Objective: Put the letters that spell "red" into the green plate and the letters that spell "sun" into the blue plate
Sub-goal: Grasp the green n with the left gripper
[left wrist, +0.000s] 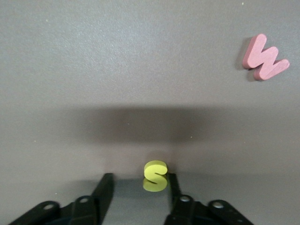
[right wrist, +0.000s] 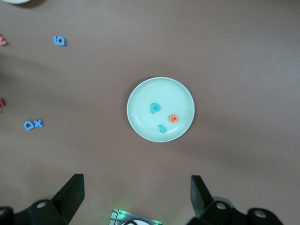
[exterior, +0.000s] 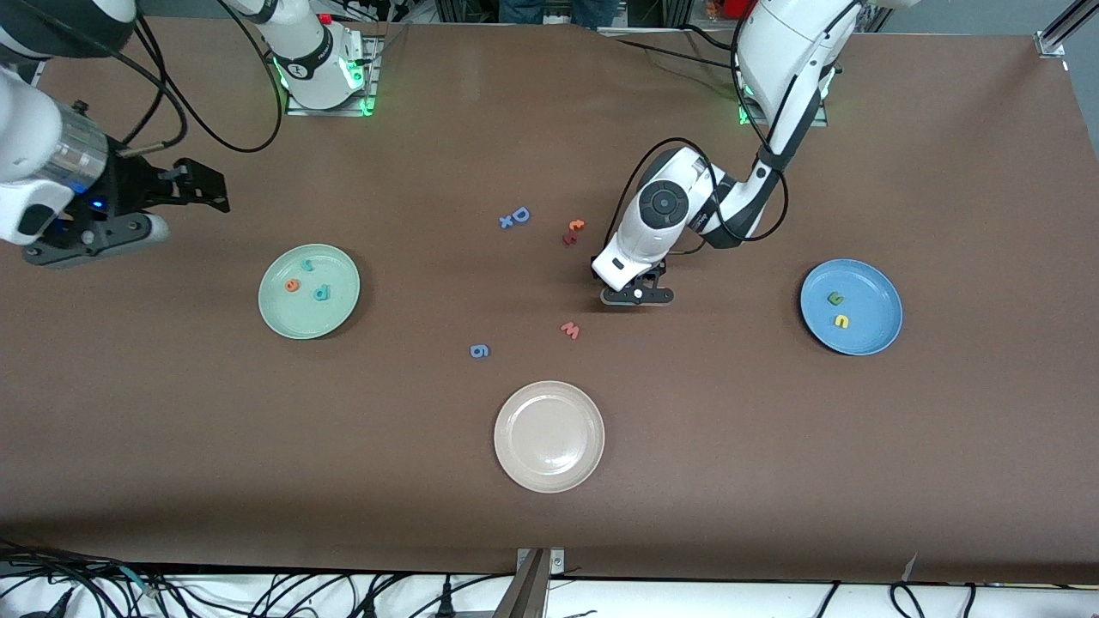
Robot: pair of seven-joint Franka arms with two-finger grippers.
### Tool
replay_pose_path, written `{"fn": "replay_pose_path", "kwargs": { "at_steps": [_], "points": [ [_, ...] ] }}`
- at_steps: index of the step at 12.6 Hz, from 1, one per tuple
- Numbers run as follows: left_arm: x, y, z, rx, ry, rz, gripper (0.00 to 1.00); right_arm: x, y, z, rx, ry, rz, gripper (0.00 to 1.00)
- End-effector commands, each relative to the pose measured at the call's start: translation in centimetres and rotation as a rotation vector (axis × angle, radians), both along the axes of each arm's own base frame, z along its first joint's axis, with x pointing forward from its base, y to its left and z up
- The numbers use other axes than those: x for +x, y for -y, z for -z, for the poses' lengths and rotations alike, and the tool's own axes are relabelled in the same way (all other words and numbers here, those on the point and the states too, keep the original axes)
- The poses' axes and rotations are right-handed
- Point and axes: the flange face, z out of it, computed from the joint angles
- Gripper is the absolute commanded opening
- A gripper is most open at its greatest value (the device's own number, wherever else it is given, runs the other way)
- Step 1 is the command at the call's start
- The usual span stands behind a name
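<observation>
Left wrist view gave us the yellow "s" point(left wrist: 155, 176): a small foam letter, lying flat on the table point(left wrist: 140, 70), touching one finger point(left wrist: 172, 185) of the left gripper point(left wrist: 139, 187) while the other finger stood clear of it. The jaws were partly drawn in, not clamped on the letter. A reddish "w" point(left wrist: 264, 57) lay flat, well apart from it.

In the front view we saw the left gripper point(exterior: 636, 294) low over the middle of the table, between the "w" point(exterior: 570, 330) and the blue plate point(exterior: 876, 339).

The green plate point(exterior: 342, 318), toward the right arm's end, held the orange "e" point(exterior: 293, 285), the teal "d" point(exterior: 321, 293) and the teal "r" point(exterior: 306, 265). The blue plate held the green "u" point(exterior: 834, 299) and the yellow "n" point(exterior: 841, 321). The white plate point(exterior: 511, 463), nearest the front edge, held nothing.

The right gripper point(right wrist: 137, 190) was moving with jaws wide, high over the table near the green plate point(right wrist: 140, 126).
</observation>
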Motion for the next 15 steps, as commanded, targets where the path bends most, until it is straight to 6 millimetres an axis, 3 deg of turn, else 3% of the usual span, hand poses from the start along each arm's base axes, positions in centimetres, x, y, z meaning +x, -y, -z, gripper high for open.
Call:
{"fn": "replay_pose_path", "kwargs": {
  "at_steps": [1, 3, 5, 7, 9, 13, 15],
  "points": [
    [0.2, 0.5, 0.3, 0.006, 0.024, 0.017, 0.28, -2.4, 3.8, -2.3, -0.006, 0.129, 0.058, 1.00],
    [0.5, 0.2, 0.2, 0.025, 0.043, 0.045, 0.19, -4.1, 4.8, -2.3, 0.002, 0.145, 0.086, 1.00],
    [1.5, -1.1, -0.1, 0.044, 0.066, 0.047, 0.04, -3.9, 5.0, -1.8, -0.009, 0.135, 0.100, 1.00],
    [3.4, -3.5, -1.1, 0.056, 0.087, 0.119, 0.00, -3.9, 5.6, -1.9, -0.031, 0.135, 0.110, 1.00],
    [5.9, -8.9, -2.6, 0.096, 0.072, 0.222, 0.00, -3.7, 5.1, -1.6, -0.040, 0.126, 0.143, 1.00],
    [10.2, -22.6, -4.2, 0.124, 0.065, 0.482, 0.00, -3.8, 5.2, -1.5, -0.041, 0.114, 0.191, 1.00],
    [10.8, -28.9, -4.8, 0.114, 0.057, 0.588, 0.00, -3.7, 5.1, -1.3, -0.031, 0.110, 0.198, 1.00]
  ]
}}
